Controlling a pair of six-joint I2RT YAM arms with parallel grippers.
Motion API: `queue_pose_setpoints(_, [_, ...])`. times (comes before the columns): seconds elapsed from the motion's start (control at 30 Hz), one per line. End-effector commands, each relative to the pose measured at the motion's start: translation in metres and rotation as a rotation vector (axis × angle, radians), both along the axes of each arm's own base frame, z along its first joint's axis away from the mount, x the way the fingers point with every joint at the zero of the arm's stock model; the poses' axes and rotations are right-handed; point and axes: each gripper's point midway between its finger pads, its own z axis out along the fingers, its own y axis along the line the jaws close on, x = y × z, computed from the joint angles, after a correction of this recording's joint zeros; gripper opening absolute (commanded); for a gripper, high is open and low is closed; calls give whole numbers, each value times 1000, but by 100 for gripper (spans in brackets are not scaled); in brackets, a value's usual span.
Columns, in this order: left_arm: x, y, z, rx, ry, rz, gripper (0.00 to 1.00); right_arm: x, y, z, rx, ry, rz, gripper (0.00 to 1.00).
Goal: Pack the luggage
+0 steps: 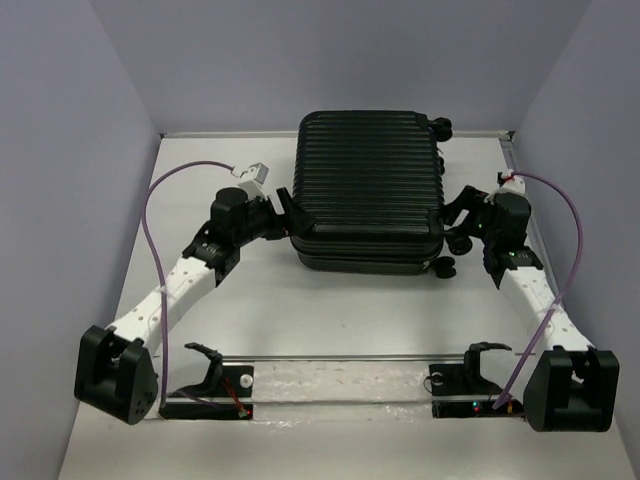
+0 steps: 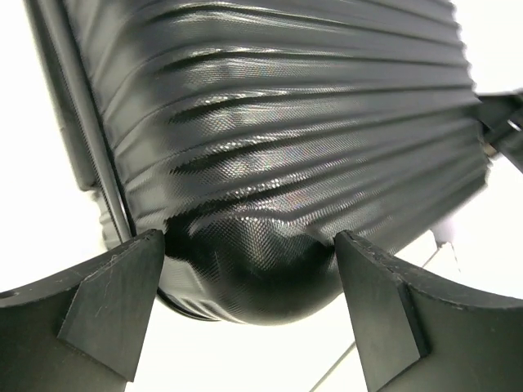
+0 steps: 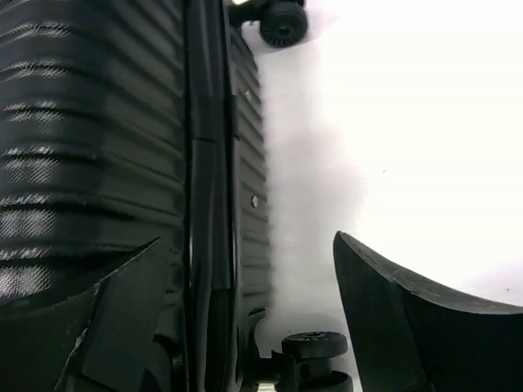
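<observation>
Two grippers are set against opposite sides of the luggage (image 1: 368, 185), which lies flat on the table (image 1: 330, 310) between them. The left gripper (image 2: 248, 241) is spread wide, and a rounded corner of the ribbed shell is framed between its jaws, directly ahead; whether either jaw touches the shell cannot be told. The right gripper (image 3: 249, 241) is likewise spread wide and holds nothing: the shell's edge and its seam (image 3: 204, 163) run past its left jaw, bare table is seen ahead of its right jaw, one wheel (image 3: 315, 347) sits close beneath it and another wheel (image 3: 283, 20) lies far ahead.

The task is judged to be at its grasping stage. The two halves are laid together, and no loose items are seen on the table around either tool. What may be left is the gripping of the case by its sides and the moving of it.

Much is hidden. The interior cannot be seen, so the contents cannot be confirmed. It cannot be made out whether the seam is fully shut or fastened. The far side of the case is cut off from both wrist views.
</observation>
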Motion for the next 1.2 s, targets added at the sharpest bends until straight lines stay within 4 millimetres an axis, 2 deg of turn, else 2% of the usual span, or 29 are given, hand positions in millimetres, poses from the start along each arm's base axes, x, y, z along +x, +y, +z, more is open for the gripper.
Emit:
queue_pose_setpoints(0.0, [-44,-13,52,-103,-58,-80,89,22,21,52,92,-87,119,88])
queue_pose_setpoints(0.07, [-46,-6,65,-88,-81,-57,90,36,17,51,102,-52,127,87])
queue_pose_setpoints(0.1, [-44,-1,72,-57,-119,-39,90,51,18,49,104,-16,137,87])
queue_pose_setpoints(0.2, [-21,32,76,76,-148,143,98,70,21,42,103,40,170,86])
queue_pose_setpoints(0.23, [-7,49,80,133,-178,239,99,82,23,36,112,64,187,86])
queue_pose_setpoints(0.27, [5,61,75,156,-164,284,99,85,35,35,140,76,256,85])
queue_pose_setpoints(0.3, [10,64,75,153,-158,283,99,88,42,31,157,94,301,83])
queue_pose_setpoints(0.37, [9,47,78,65,-149,187,99,98,70,18,151,148,406,81])
queue_pose_setpoints(0.4, [9,43,77,45,-145,172,99,99,85,14,133,155,455,81])
queue_pose_setpoints(0.43, [7,42,71,39,-136,166,99,101,109,6,112,184,524,81])
queue_pose_setpoints(0.47, [7,44,66,51,-126,177,99,101,121,2,114,193,560,81])
queue_pose_setpoints(0.53, [4,55,60,76,-132,222,99,103,146,5,147,178,662,81])
queue_pose_setpoints(0.57, [2,60,48,88,-114,240,99,108,161,4,172,176,700,82])
queue_pose_setpoints(0.63, [-8,61,43,78,-112,227,99,117,175,11,195,153,741,82])
queue_pose_setpoints(0.67, [-15,61,33,82,-90,213,99,122,178,14,216,155,744,83])
queue_pose_setpoints(0.7, [-22,62,33,76,-95,208,99,134,188,21,229,136,769,84])
queue_pose_setpoints(0.8, [-33,70,16,108,-65,227,99,139,204,42,309,117,859,87])
queue_pose_setpoints(0.87, [-39,78,16,123,-75,248,99,148,204,66,290,58,855,92])
queue_pose_setpoints(0.93, [-46,88,19,146,-87,279,99,152,194,85,232,0,791,94])
queue_pose_setpoints(0.97, [-46,98,19,178,-94,322,99,142,188,107,185,-61,784,95])
queue_pose_setpoints(1.03, [-49,108,27,196,-124,355,99,136,175,128,123,-119,715,97])
queue_pose_setpoints(1.07, [-46,116,28,224,-134,395,99,119,168,147,98,-163,690,99])
queue_pose_setpoints(1.13, [-44,118,30,242,-132,401,99,107,157,162,57,-205,646,100])
queue_pose_setpoints(1.17, [-42,122,33,255,-141,417,99,88,152,171,50,-231,633,100])
